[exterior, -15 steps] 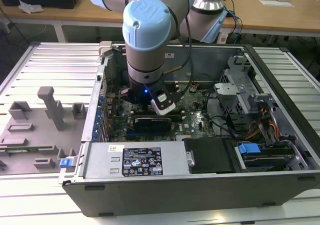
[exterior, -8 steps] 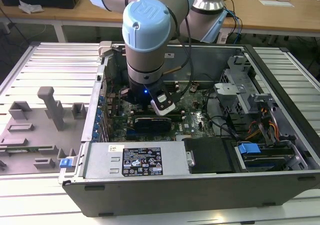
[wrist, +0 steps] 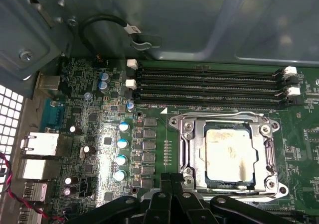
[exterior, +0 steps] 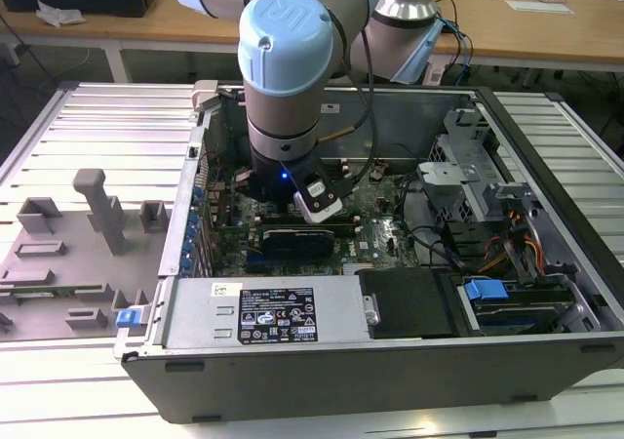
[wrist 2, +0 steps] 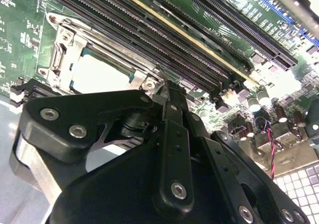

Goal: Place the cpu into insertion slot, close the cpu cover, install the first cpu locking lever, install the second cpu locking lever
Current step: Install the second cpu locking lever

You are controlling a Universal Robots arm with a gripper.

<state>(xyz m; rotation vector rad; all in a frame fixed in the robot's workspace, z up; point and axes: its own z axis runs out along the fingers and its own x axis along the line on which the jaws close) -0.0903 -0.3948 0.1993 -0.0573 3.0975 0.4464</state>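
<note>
The robot arm [exterior: 292, 78] reaches down into an open computer case [exterior: 390, 361] that lies on a slatted metal table [exterior: 107, 117], and its gripper [wrist: 172, 181] hangs low over the green motherboard [wrist: 99, 139], close to the socket's near edge. In both wrist views the black fingers [wrist 2: 172, 114] come together to a narrow tip with nothing visible between them, so they look pressed together and empty. The cpu [wrist: 229, 154], with its pale tan-silver face, already sits inside the insertion slot [wrist: 273, 184], which lies toward the motherboard's edge nearest the case's back wall, just beside the long black memory slots [wrist: 209, 87]. The cpu cover [wrist: 199, 154], a silver frame with a square window, lies flat around the chip, so the chip's face shows through the window; whether the locking levers are hooked cannot be told from these views. In the second wrist view the same cpu [wrist 2: 102, 77] shows just beyond the fingertips, framed by the silver cover [wrist 2: 62, 50], with the memory slots [wrist 2: 164, 40] running alongside. A row of blue-topped capacitors [wrist: 121, 152] stands on the board near the socket, between it and the rear port blocks [wrist: 40, 144]. In the exterior view a grey power supply [exterior: 273, 312] with a label fills the case's front edge, drive bays with a blue tab [exterior: 485, 290] sit at the exterior view's right corner, and grey fixtures [exterior: 97, 210] stand on the table toward the exterior view's left.
</note>
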